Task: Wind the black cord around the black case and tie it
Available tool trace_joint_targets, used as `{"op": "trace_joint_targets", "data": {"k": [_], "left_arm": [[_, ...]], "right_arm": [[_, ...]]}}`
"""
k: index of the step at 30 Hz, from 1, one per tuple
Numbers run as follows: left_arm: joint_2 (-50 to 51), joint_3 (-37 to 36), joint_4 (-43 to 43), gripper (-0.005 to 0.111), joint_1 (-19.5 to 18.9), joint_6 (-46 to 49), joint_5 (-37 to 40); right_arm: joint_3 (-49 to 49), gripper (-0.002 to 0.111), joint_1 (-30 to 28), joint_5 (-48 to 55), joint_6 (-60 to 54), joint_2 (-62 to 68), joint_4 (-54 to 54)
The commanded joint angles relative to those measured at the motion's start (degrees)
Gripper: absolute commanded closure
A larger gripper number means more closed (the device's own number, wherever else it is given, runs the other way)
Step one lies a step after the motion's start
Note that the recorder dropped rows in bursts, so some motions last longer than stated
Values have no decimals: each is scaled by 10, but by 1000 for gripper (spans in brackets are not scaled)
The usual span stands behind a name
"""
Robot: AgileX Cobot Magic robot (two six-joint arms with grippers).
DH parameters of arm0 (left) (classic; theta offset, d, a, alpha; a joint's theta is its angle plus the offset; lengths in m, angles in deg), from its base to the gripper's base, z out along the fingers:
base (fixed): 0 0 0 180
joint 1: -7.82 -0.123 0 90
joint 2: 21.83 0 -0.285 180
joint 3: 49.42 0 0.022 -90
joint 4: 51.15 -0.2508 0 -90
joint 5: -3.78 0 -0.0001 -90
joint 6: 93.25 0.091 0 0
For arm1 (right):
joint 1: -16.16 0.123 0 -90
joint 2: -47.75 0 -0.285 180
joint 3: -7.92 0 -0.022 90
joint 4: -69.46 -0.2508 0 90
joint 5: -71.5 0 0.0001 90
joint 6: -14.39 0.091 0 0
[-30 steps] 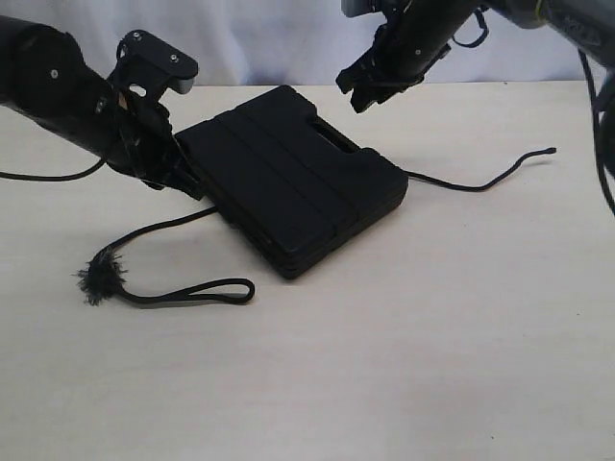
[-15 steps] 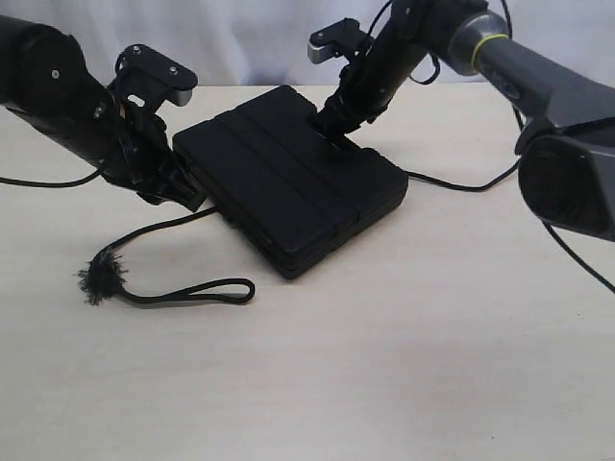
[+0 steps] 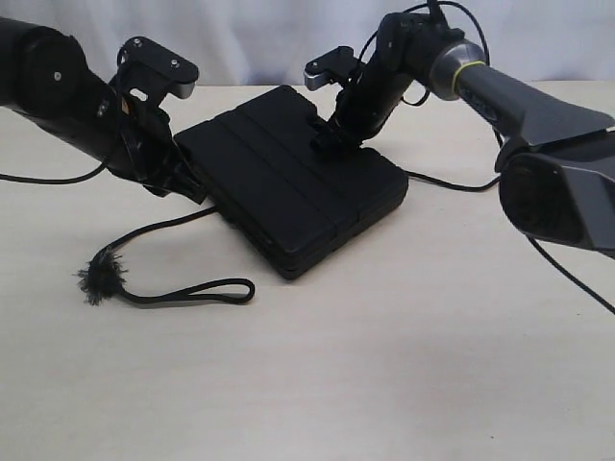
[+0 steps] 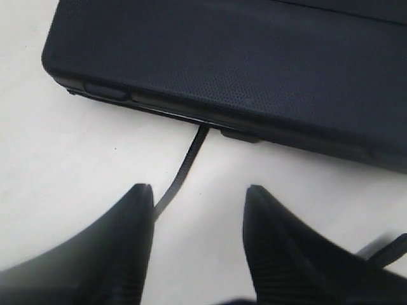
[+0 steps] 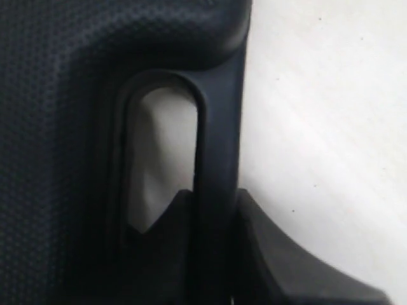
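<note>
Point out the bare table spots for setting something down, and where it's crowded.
Widest bare table lies in front of the case, right of the looped cord. Another patch: right of the case, in front of the cord's tail. Crowded: the case's left edge and handle, where the left gripper and right gripper sit.

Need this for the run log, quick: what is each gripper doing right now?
Left gripper: open, holding nothing; cord runs by one finger.
Right gripper: closed on the case at its handle.
</note>
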Motion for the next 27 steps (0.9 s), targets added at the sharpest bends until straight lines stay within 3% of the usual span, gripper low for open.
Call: {"op": "trace_joint_targets", "data": {"k": [1, 4, 16, 21, 27], "left_arm": [[3, 3, 7, 64, 3, -5, -19], [31, 3, 0, 64, 3, -5, -25], [50, 3, 1, 64, 3, -5, -90], [50, 3, 26, 64, 3, -5, -94], [69, 3, 43, 64, 5, -5, -128]], "right_arm": [[35, 104, 0, 42, 61, -23, 0], [40, 104, 0, 90, 88, -70, -2], [34, 104, 27, 90, 142, -227, 38], [-48, 104, 81, 90, 145, -244, 131], [-129, 104, 132, 90, 145, -244, 133]]}}
